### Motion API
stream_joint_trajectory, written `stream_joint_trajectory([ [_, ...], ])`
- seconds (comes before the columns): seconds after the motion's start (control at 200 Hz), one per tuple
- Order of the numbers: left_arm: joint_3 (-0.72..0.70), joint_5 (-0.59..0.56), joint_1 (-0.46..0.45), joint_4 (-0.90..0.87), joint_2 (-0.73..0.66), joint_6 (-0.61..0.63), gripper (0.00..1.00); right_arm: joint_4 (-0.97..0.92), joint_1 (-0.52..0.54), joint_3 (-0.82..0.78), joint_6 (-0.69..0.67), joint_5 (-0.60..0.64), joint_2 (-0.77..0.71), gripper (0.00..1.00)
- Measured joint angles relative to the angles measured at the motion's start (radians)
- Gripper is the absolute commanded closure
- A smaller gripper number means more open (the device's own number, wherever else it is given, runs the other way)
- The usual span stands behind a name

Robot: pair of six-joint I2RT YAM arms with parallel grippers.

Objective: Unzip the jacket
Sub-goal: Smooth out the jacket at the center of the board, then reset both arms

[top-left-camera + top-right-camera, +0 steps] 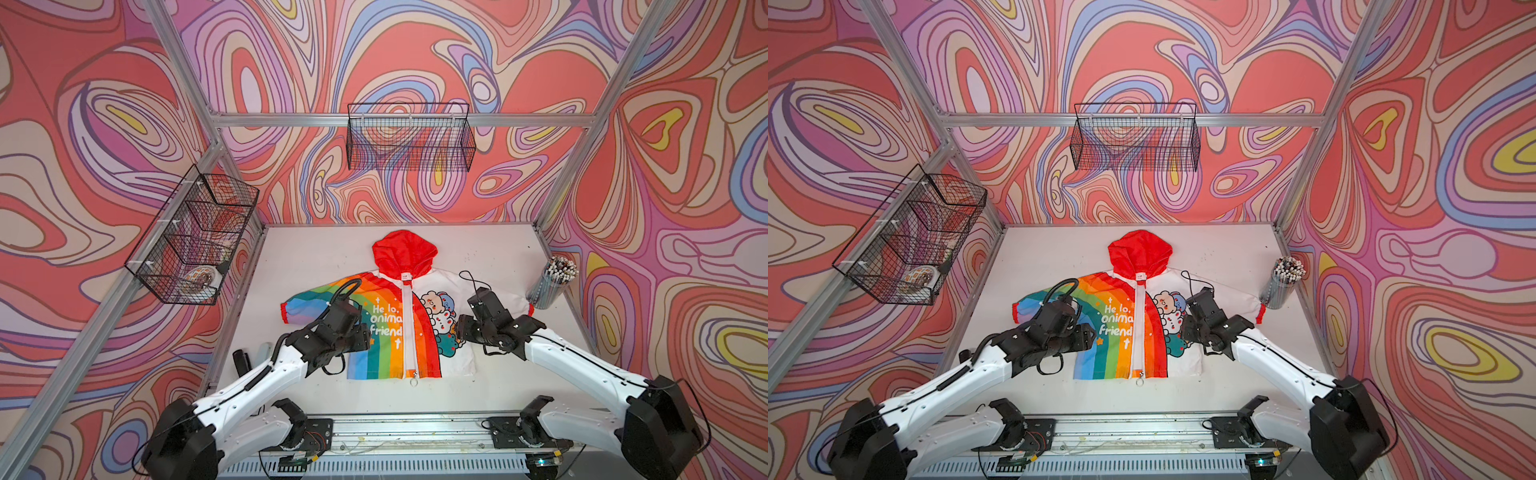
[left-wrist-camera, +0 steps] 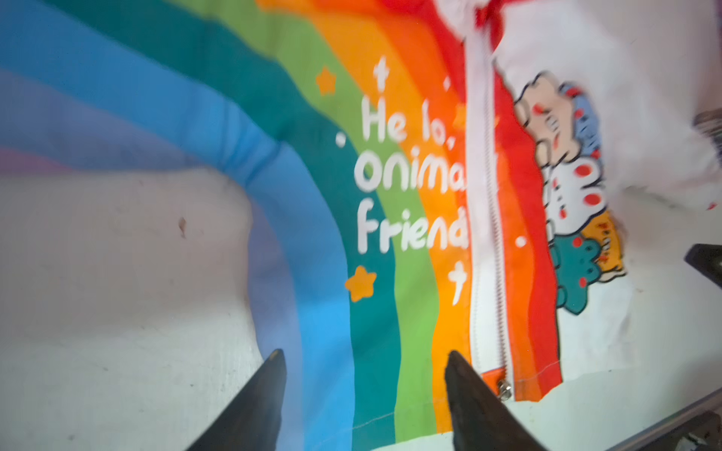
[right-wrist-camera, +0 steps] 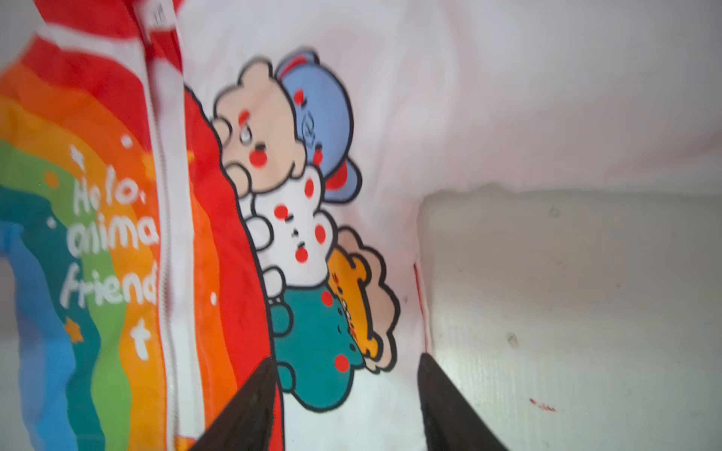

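The jacket [image 1: 388, 328] lies flat on the white table [image 1: 316, 257] in both top views, red hood [image 1: 1140, 249] at the far end. Its white centre zipper [image 2: 484, 218] runs down to a metal slider [image 2: 504, 388] with a ring [image 1: 413, 380] at the hem. My left gripper [image 2: 366, 353] hovers open over the rainbow stripes near the hem, nothing between its fingers. My right gripper [image 3: 347, 358] is open too, above the white half by the cartoon animals [image 3: 312, 218], holding nothing. In a top view the left gripper [image 1: 365, 334] and right gripper [image 1: 459, 328] flank the zipper.
A cup of pencils [image 1: 552, 282] stands at the table's right edge, near the white sleeve. Dark objects [image 1: 241, 361] lie at the left edge. Wire baskets hang on the back frame [image 1: 409, 137] and the left frame [image 1: 195, 237].
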Motion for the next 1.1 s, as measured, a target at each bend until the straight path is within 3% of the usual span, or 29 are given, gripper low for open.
stream_joint_trajectory([
  [0.105, -0.002, -0.136, 0.000, 0.024, -0.126, 0.040, 0.00, 0.079, 0.000, 0.009, -0.043, 0.127, -0.020, 0.02],
  [0.34, -0.182, -0.445, 0.024, 0.214, -0.344, 0.254, 0.00, 0.411, -0.006, -0.054, -0.224, 0.439, -0.002, 0.06],
  [0.466, -0.367, -0.535, 0.066, 0.407, -0.409, 0.441, 0.00, 0.556, -0.068, -0.105, -0.322, 0.491, 0.050, 0.02],
  [0.541, -0.411, -0.541, 0.140, 0.443, -0.414, 0.499, 0.00, 0.595, -0.156, -0.103, -0.352, 0.483, 0.093, 0.02],
  [0.731, -0.451, -0.532, 0.300, 0.640, -0.296, 0.598, 0.00, 0.696, -0.308, -0.103, -0.441, 0.446, 0.201, 0.02],
  [0.906, -0.490, -0.459, 0.355, 0.792, -0.054, 0.670, 0.00, 0.833, -0.375, -0.103, -0.515, 0.377, 0.333, 0.02],
  [1.097, -0.427, -0.361, 0.400, 0.932, 0.161, 0.733, 0.00, 0.973, -0.421, -0.116, -0.572, 0.289, 0.423, 0.01],
])
